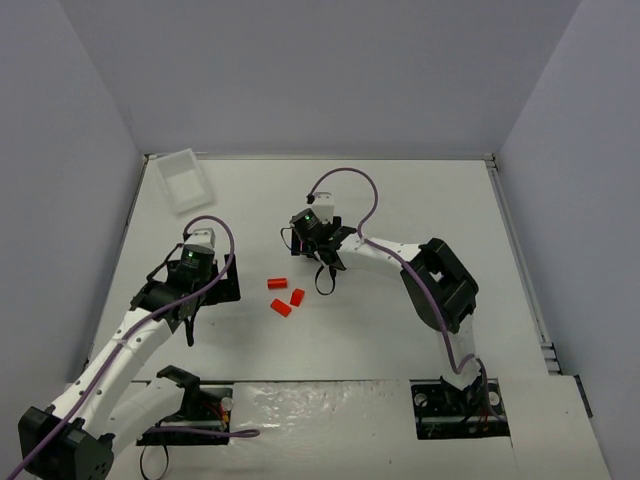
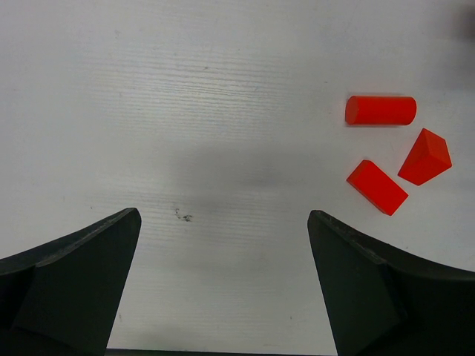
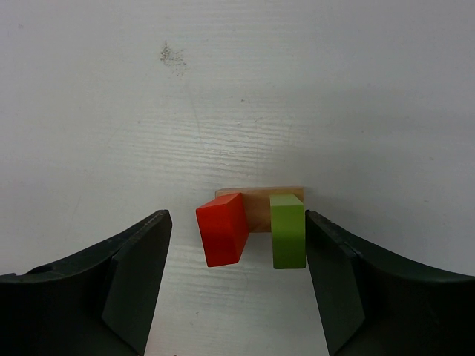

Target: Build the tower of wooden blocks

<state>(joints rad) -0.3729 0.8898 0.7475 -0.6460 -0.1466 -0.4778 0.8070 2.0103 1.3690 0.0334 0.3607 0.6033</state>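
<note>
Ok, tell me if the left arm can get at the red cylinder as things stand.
Probably yes: the left gripper hangs open nearby, with only bare table between it and the red cylinder.

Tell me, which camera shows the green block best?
The right wrist view: the green block looks big and clear, with the tan block and a red block. In the top view the right gripper hides it. The left wrist view misses it.
</note>
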